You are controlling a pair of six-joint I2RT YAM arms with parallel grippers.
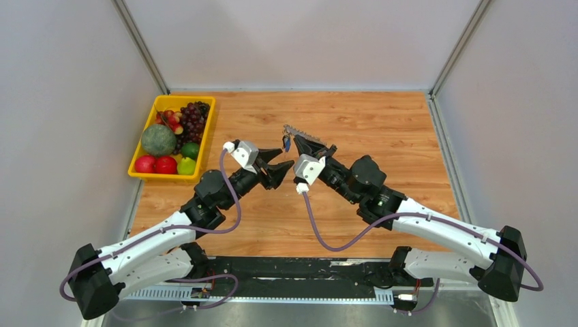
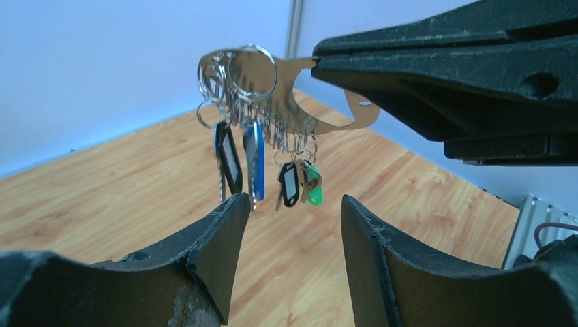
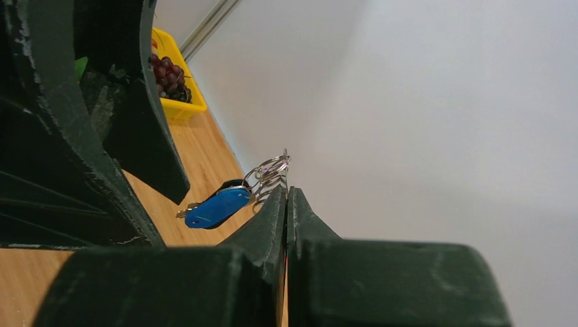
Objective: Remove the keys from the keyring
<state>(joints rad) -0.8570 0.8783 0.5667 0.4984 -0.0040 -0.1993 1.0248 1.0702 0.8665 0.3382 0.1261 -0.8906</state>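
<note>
The keyring [image 2: 332, 125] is a flat silver metal loop held up in the air. My right gripper [image 2: 317, 58] is shut on its right end. Several small split rings crowd its left end. The keys hang below it: a black-headed one [image 2: 228, 160], a blue one [image 2: 257, 162], a small black one [image 2: 290, 184] and a green one [image 2: 313, 194]. My left gripper [image 2: 293, 201] is open and empty, just below and in front of the hanging keys, not touching them. From above, the keyring [image 1: 302, 135] sticks out of my right gripper [image 1: 315, 144], with my left gripper [image 1: 281, 161] beside it. In the right wrist view my gripper [image 3: 287, 192] is shut, with the blue key [image 3: 218, 206] beside its tip.
A yellow tray [image 1: 138, 174] of fruit stands at the table's back left; it also shows in the right wrist view [image 3: 183, 110]. Grey walls close in the wooden table [image 1: 382, 129] on three sides. The two arms' wrists are close together above the table's middle.
</note>
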